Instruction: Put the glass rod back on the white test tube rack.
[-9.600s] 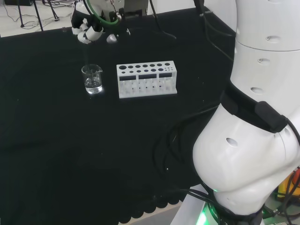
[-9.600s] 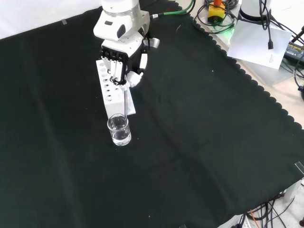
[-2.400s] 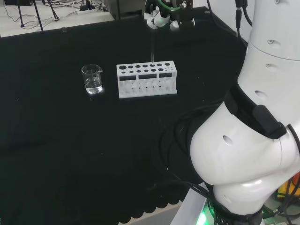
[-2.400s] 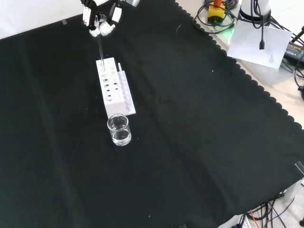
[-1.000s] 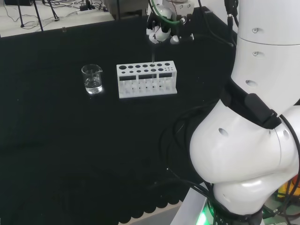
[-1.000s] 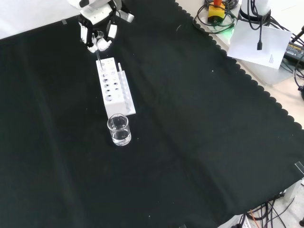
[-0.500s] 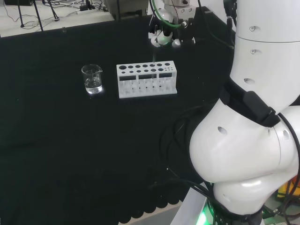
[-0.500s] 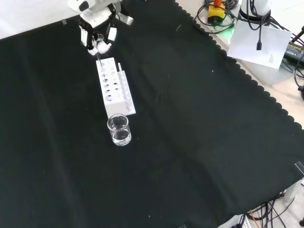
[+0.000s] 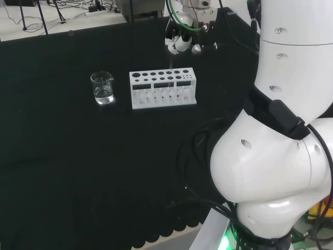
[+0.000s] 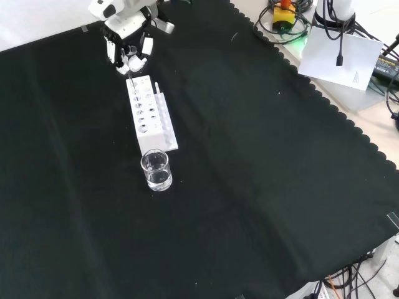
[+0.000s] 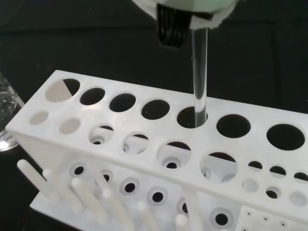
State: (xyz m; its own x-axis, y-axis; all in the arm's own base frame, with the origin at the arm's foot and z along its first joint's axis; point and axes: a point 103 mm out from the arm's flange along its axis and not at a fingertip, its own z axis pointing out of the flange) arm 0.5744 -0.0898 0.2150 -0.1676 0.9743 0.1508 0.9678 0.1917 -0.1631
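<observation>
- Carried over from above the beaker (image 10: 156, 170) to the far end of the white test tube rack (image 10: 149, 111) in the front view, and lowered a little more in the last second: hand (image 10: 128, 48) and glass rod (image 11: 199, 72).
- Nearest in the front view, on the black cloth of the bench (image 10: 249, 162): clear beaker with some liquid, just beside the rack's near end; at the rack's left in the head view.
- Next, the rack lying lengthwise away from the front camera, drying pegs along 1 side.
- Over its far end, fingers (image 10: 133, 59) curled and clamped on the rod's top, rod upright below them.
- Close up in the wrist view: rod's lower end inside 1 of the large round holes in the rack's top row; bottom tip hidden.
</observation>
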